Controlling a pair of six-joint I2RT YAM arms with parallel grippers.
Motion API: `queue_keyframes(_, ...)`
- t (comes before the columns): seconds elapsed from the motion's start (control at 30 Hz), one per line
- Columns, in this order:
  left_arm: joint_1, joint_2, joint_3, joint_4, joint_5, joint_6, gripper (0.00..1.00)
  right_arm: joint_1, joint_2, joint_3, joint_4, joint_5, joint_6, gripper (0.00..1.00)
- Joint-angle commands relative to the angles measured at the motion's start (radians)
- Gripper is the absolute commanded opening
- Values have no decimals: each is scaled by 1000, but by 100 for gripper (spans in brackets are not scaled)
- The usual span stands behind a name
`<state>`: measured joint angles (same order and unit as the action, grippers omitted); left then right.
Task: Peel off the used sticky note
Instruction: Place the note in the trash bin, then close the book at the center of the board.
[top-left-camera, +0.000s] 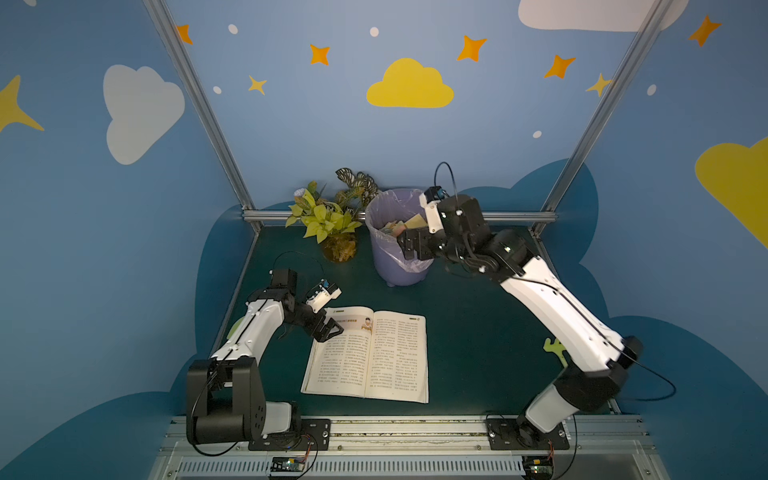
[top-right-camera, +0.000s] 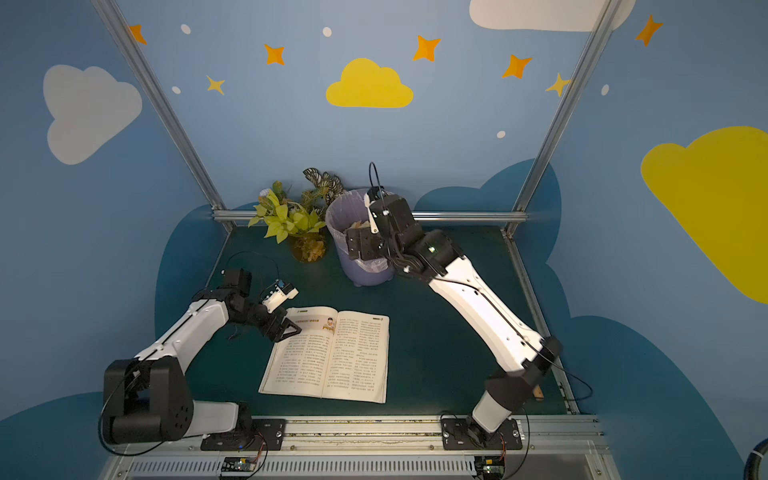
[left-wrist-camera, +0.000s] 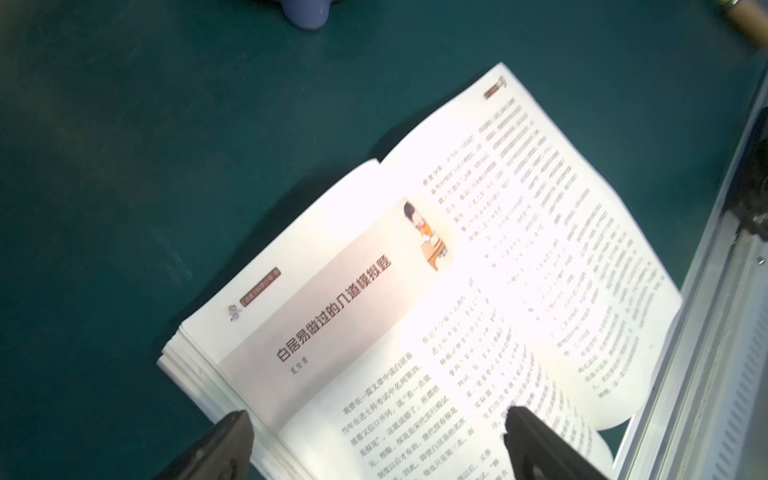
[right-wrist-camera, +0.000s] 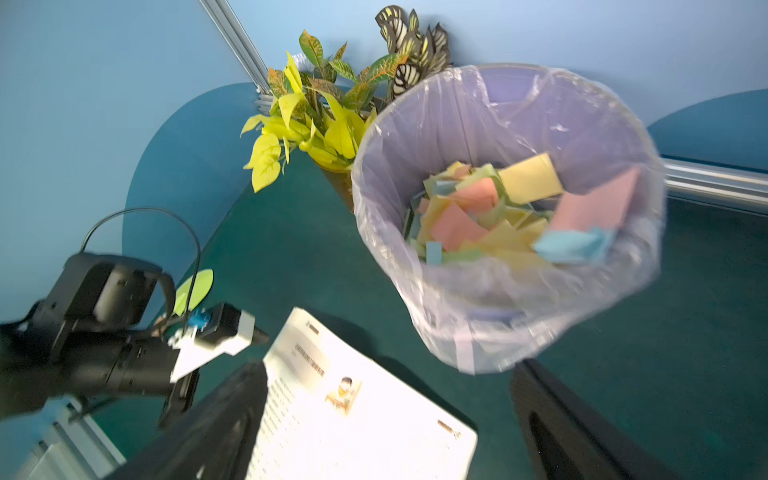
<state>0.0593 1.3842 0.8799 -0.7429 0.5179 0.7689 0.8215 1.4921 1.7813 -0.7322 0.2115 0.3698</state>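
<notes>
An open book (top-left-camera: 365, 357) (top-right-camera: 328, 357) lies flat mid-table, and its pages show only print and a small picture. Several coloured sticky notes (right-wrist-camera: 469, 220) (top-left-camera: 405, 226) lie in the lilac bin (top-left-camera: 399, 270) (top-right-camera: 365, 270) (right-wrist-camera: 478, 316), which has a plastic liner. My left gripper (top-left-camera: 332, 329) (top-right-camera: 289, 328) (left-wrist-camera: 376, 415) hovers open over the far left corner of the book (left-wrist-camera: 415, 291), its jaws wide apart with nothing between them. My right gripper (top-left-camera: 406, 245) (top-right-camera: 357, 245) (right-wrist-camera: 388, 368) stands open and empty at the bin's near rim.
A potted plant (top-left-camera: 328, 220) (right-wrist-camera: 316, 124) stands left of the bin by the back rail. A small green shape (top-left-camera: 555, 349) lies near the right arm, and a wooden-handled thing (top-right-camera: 539, 392) lies at the table's right edge. Metal frame rails border the table.
</notes>
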Motion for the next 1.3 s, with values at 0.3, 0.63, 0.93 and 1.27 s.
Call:
queue_keyframes(0.3,-44,167,-53,15,-260,111,82,-6,-365,-1087,493,-45,475,98)
queue_keyframes(0.63,-117,172,-103,69,-408,93,66,67,-140,-1276,830,-165,645,97)
queue_keyframes(0.93,-130,166,-111,63,-412,97,63,117,96,-1349,1325,-318,853,94)
queue_keyframes(1.27,-143,149,-114,53,-403,94,62,218,53,-1285,1508,-375,857,79)
